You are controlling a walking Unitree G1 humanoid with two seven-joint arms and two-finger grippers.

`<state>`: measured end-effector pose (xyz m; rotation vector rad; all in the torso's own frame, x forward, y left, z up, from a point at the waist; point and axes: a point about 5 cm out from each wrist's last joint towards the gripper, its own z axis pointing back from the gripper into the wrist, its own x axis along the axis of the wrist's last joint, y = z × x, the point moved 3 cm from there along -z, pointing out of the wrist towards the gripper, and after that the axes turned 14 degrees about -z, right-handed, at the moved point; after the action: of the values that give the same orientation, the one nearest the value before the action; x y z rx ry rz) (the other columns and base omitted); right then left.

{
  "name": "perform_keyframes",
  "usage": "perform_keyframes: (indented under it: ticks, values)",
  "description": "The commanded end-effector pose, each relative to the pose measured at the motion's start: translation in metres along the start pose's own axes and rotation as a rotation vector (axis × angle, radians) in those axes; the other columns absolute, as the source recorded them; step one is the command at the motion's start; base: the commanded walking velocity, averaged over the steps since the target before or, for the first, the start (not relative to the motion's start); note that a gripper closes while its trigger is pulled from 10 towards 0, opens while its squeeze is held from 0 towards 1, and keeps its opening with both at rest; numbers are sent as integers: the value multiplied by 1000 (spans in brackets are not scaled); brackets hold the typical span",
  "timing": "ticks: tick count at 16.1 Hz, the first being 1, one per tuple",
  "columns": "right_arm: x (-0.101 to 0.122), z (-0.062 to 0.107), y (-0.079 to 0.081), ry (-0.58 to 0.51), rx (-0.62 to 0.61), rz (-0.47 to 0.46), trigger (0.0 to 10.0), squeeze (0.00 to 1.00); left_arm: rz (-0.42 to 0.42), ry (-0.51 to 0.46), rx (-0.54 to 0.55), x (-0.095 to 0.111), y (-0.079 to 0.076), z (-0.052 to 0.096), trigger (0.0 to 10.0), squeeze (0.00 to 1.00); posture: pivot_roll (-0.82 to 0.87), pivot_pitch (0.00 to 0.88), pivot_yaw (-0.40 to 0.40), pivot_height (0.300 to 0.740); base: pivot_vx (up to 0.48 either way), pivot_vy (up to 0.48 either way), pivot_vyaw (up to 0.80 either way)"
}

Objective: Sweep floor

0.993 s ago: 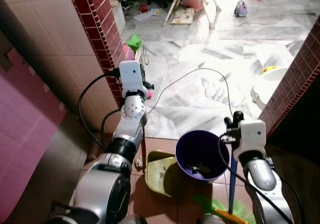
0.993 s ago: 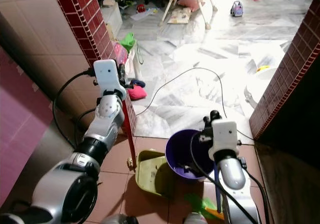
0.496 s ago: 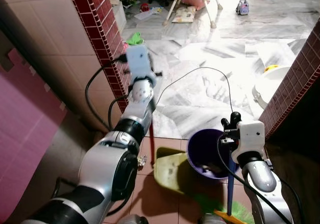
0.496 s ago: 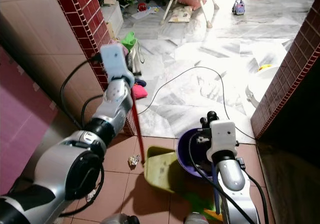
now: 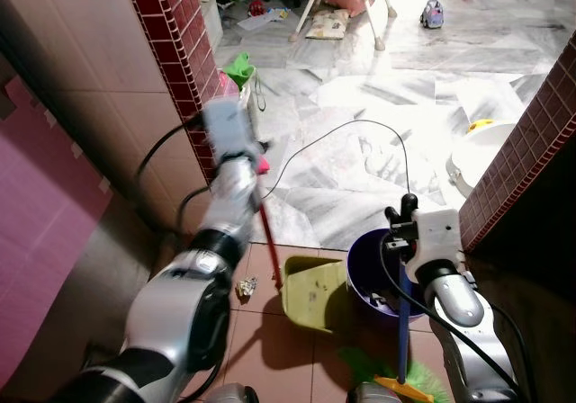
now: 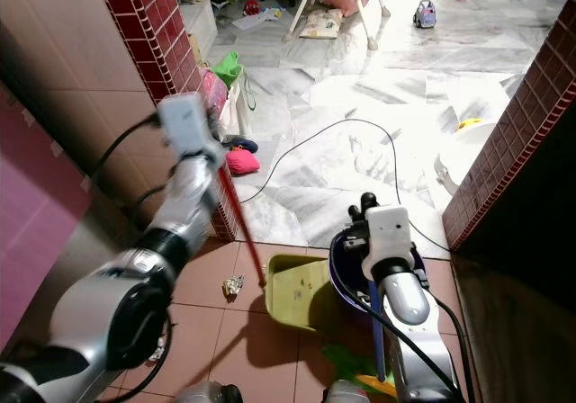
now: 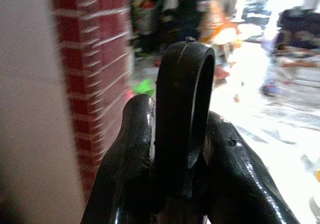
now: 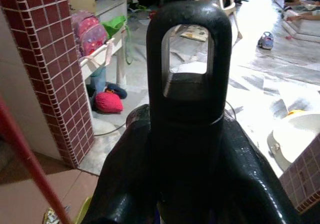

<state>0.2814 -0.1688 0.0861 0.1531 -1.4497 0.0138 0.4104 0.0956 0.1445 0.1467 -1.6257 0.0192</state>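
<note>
Collecting step: left gripper (image 7: 175, 149) clamped on dustpan handle (image 6: 236, 214), right gripper (image 8: 187, 149) clamped on broom handle (image 5: 402, 326). Dustpan (image 6: 297, 291) on the tiles beside bucket (image 5: 378, 273); next sweep scrap (image 6: 233, 284) into it.

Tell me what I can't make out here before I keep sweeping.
- Bucket contents: right arm covers them in the eye views.
- Broom bristles: cut off by the frame's bottom edge.
- Left end effector: motion-blurred in the eye views.
- Scrap beside dustpan: too small to identify.
</note>
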Motion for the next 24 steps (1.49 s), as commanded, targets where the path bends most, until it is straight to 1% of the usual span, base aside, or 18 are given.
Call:
perform_keyframes:
  ticks: [1, 2, 3, 4, 6, 7, 8, 9, 10, 11, 12, 13, 14, 16, 20, 21, 22, 24]
  values:
    - [-19, 0, 5, 81, 17, -63, 10000, 0, -3, -104, 35, 20, 12, -4, 10000, 0, -165, 0, 81, 740, 0, 0, 0]
    - [-19, 0, 5, 81, 18, -63, 10000, 0, -7, -109, 38, 20, 14, -4, 10000, 0, -163, 0, 80, 740, 0, 0, 0]
    - [-19, -3, 5, 81, 23, -62, 10000, 0, -30, -143, 66, 22, 24, -1, 10000, 0, -151, 0, 76, 740, 0, 0, 0]
    - [-19, -7, 7, 81, 33, -64, 10000, 0, -73, -218, 117, 33, 44, 5, 10000, 0, -135, 0, 71, 740, 0, 0, 0]
    - [-19, -12, 10, 84, 44, -66, 10000, 0, -95, -261, 160, 42, 61, 13, 10000, 0, -109, 0, 62, 740, 0, 0, 0]
    - [-19, -14, 12, 84, 54, -71, 10000, 0, -107, -273, 174, 44, 66, 18, 10000, 0, -102, 0, 60, 740, 0, 0, 0]
    - [-19, -19, 17, 89, 83, -78, 10000, 0, -134, -285, 188, 45, 73, 30, 10000, 0, -83, 0, 53, 740, 0, 0, 0]
    - [-18, -22, 20, 90, 101, -82, 10000, 0, -174, -272, 188, 41, 76, 37, 10000, 0, -83, 0, 53, 740, 0, 0, 0]
    - [-16, -25, 23, 91, 120, -86, 10000, 0, -189, -254, 195, 34, 80, 44, 10000, 0, -68, 0, 48, 740, 0, 0, 0]
    - [-12, -32, 27, 82, 141, -94, 10000, 0, -209, -203, 208, 18, 87, 56, 10000, 0, -62, 0, 47, 740, 0, 0, 0]
    - [-8, -36, 28, 72, 147, -99, 10000, 0, -229, -167, 212, 9, 92, 65, 10000, 0, -59, 0, 46, 740, 0, 0, 0]
    - [-6, -38, 27, 66, 145, -100, 10000, 0, -235, -152, 211, 5, 93, 69, 10000, 0, -56, 0, 46, 740, 0, 0, 0]
    - [1, -44, 26, 41, 137, -101, 10000, 0, -252, -122, 195, -3, 94, 78, 10000, 0, -54, 0, 47, 740, 0, 0, 0]
    - [11, -52, 21, 5, 104, -102, 10000, 0, -272, -86, 161, -8, 90, 87, 10000, 0, -58, 0, 50, 740, 0, 0, 0]
    - [28, -64, 22, -49, 63, -142, 10000, 0, -290, -35, 132, -17, 86, 93, 10000, 0, -70, 0, 52, 740, 0, 0, 0]
    - [40, -69, 23, -89, 57, -174, 10000, 0, -307, -28, 127, -20, 84, 94, 10000, 0, -75, 0, 51, 740, 0, 0, 0]
    - [45, -71, 24, -102, 59, -196, 10000, 0, -301, -18, 124, -21, 83, 94, 10000, 0, -75, 0, 49, 740, 0, 0, 0]
    - [67, -82, 24, -150, 40, -266, 10000, 0, -279, 17, 110, -25, 78, 95, 10000, 0, -79, 0, 41, 740, 0, 0, 0]
